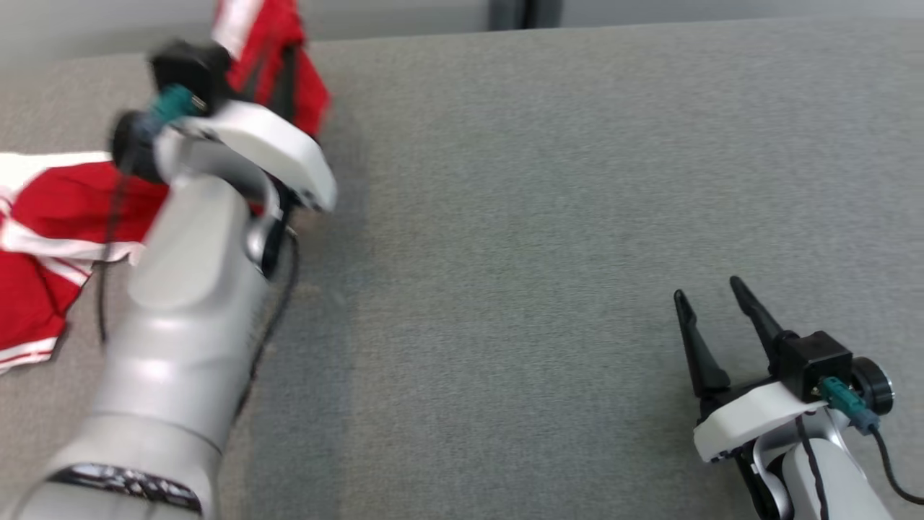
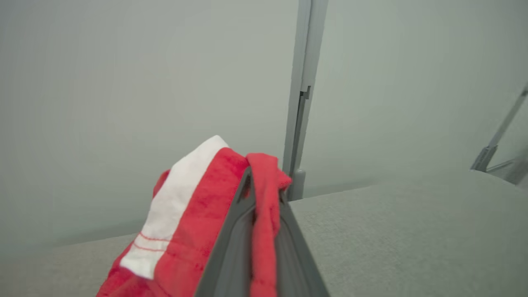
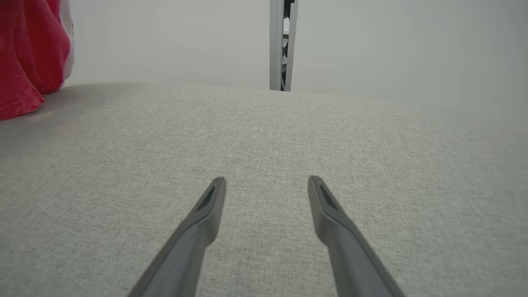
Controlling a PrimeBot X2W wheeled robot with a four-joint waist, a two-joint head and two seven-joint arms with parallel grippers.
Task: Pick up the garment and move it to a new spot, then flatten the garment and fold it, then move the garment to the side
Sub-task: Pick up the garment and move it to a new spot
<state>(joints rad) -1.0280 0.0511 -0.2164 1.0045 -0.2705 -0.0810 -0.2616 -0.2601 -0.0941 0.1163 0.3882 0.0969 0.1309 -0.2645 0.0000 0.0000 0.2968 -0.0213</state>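
The garment (image 1: 58, 217) is red with white bands. Part of it lies bunched on the grey table (image 1: 548, 217) at the far left, and part is lifted up near the back edge (image 1: 281, 50). My left gripper (image 2: 264, 181) is shut on a red fold of the garment (image 2: 194, 222), and a white band hangs to the left of the fingers. My right gripper (image 1: 707, 289) hovers low over the bare table at the lower right, open, with nothing between its fingers (image 3: 267, 181). The right wrist view catches the raised garment (image 3: 24, 53) at its far left.
A pale wall runs behind the table's back edge, with a vertical grey post (image 2: 303, 95) seen also from the right wrist (image 3: 280, 41). A slanted metal strut (image 2: 495, 144) stands past the table's far right corner. Bare cloth stretches between the two arms.
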